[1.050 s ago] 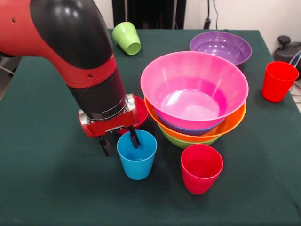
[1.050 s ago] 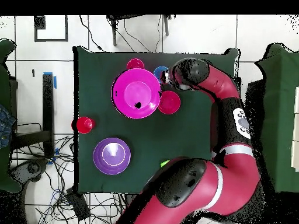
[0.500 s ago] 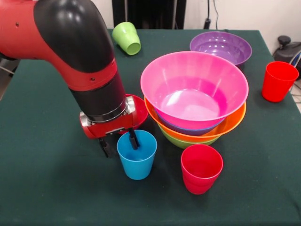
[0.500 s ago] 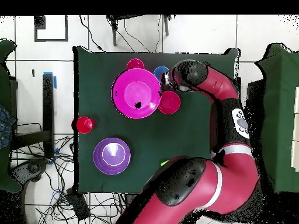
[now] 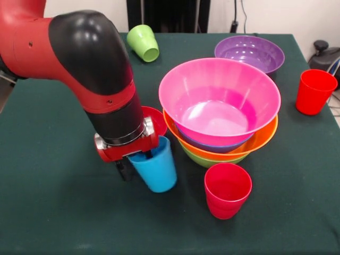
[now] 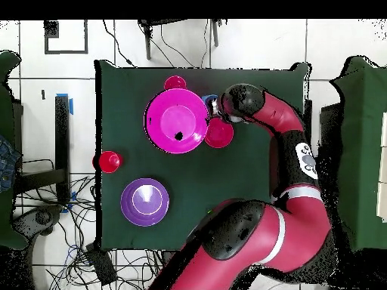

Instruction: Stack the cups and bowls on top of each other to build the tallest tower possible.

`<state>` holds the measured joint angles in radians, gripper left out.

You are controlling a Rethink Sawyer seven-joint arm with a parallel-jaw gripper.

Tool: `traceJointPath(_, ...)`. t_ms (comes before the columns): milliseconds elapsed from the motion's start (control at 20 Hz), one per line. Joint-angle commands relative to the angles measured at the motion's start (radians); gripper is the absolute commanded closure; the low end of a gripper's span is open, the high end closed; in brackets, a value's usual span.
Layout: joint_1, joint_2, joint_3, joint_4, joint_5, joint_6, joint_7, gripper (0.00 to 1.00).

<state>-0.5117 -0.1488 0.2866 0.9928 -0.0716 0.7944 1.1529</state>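
Observation:
My gripper (image 5: 136, 161) is open over the rim of the sky blue cup (image 5: 158, 171), which rests tilted on the cloth. One finger (image 5: 125, 171) shows outside the cup; the other is hidden inside it. In the overhead view only a sliver of this cup (image 6: 209, 99) shows beside the gripper (image 6: 218, 106). To its right stands the tower (image 5: 223, 106): a pink bowl (image 6: 178, 121) nested over blue, orange and lime green bowls. A red cup (image 5: 227, 189) stands upright in front of the tower. The small red bowl (image 5: 158, 120) sits half hidden behind my wrist.
A purple bowl (image 5: 249, 53) stands behind the tower. A lime green cup (image 5: 143, 42) lies on its side at the far edge. Another red cup (image 5: 314, 91) stands upright at the right edge. The dark green cloth (image 5: 53, 212) covers the table.
The gripper has come down over the blue cup's rim. The cup, which stood upright on the cloth, is now tilted, and the wrist has shifted slightly right.

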Motion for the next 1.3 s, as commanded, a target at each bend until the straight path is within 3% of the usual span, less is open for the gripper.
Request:
traceJointPath(50,0.047,0.069,-0.017,0.010,-0.077,-0.025,0.053,1.00)
traceJointPath(100,0.052,0.068,-0.026,0.008,-0.064,-0.019,0.087,1.00)
traceJointPath(250,0.044,0.051,-0.003,0.011,-0.093,-0.012,-0.027,1.00)
traceJointPath(450,0.053,0.024,-0.031,0.015,-0.092,0.035,0.000,1.00)
traceJointPath(700,0.051,0.002,-0.037,0.036,-0.108,0.025,-0.017,1.00)
traceJointPath(950,0.050,-0.070,-0.120,0.057,-0.139,0.072,0.014,1.00)
traceJointPath(1100,0.015,-0.124,-0.135,0.071,-0.166,0.135,-0.084,1.00)
traceJointPath(1300,-0.026,-0.174,-0.138,0.071,-0.167,0.216,-0.128,1.00)
